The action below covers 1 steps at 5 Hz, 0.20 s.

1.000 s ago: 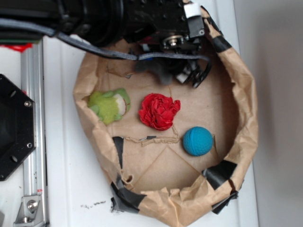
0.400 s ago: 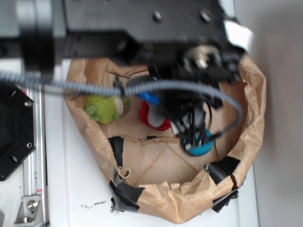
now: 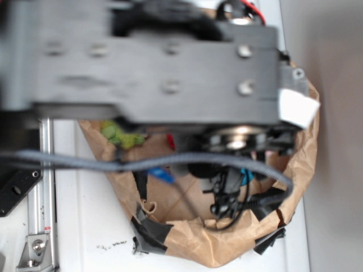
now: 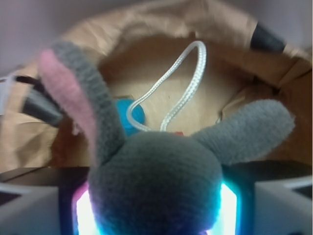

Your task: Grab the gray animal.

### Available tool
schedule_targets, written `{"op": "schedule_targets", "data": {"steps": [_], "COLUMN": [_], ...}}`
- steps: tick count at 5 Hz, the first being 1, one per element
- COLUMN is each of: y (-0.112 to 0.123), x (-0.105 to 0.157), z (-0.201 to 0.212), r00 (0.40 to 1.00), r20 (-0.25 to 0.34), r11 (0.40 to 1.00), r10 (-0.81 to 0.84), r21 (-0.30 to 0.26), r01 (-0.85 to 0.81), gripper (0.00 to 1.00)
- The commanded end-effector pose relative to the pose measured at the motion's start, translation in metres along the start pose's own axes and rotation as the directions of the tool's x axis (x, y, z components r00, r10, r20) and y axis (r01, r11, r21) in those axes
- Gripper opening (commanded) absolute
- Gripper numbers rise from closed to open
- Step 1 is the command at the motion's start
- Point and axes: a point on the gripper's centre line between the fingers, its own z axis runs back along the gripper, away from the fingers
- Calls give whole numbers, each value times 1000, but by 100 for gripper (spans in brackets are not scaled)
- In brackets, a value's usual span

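In the wrist view the gray animal (image 4: 156, 181) fills the bottom centre, wedged between the two lit pads (image 4: 82, 213) of my gripper (image 4: 155, 208). Its two ears stick up, and the left ear shows a pink inside (image 4: 68, 93). The gripper is shut on it. In the exterior view my arm (image 3: 153, 68) is blurred, close to the camera and covers most of the paper bag. The gripper (image 3: 227, 195) hangs low over the bag's front half. The gray animal cannot be made out there.
A brown paper bag (image 3: 193, 243) with black tape patches holds a lime-green plush (image 3: 122, 135), a red thing (image 3: 170, 140) and a blue ball (image 3: 247, 174), all mostly hidden by the arm. The blue ball (image 4: 129, 115) and a white cord loop (image 4: 181, 83) show in the wrist view. A black plate (image 3: 17, 187) and a metal rail (image 3: 39, 226) stand at left.
The arm has swung from the bag's far rim toward its front and risen closer to the camera. It now hides the red thing and the blue ball.
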Motion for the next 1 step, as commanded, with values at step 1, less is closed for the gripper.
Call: {"op": "schedule_targets", "data": {"steps": [1], "y": [8], "x": [-4], "z": [15], "r00": [999], "r20": [45], "r11": [1000], "r10": [-2], "r21": [1], "r01": [2], "gripper": [0]}}
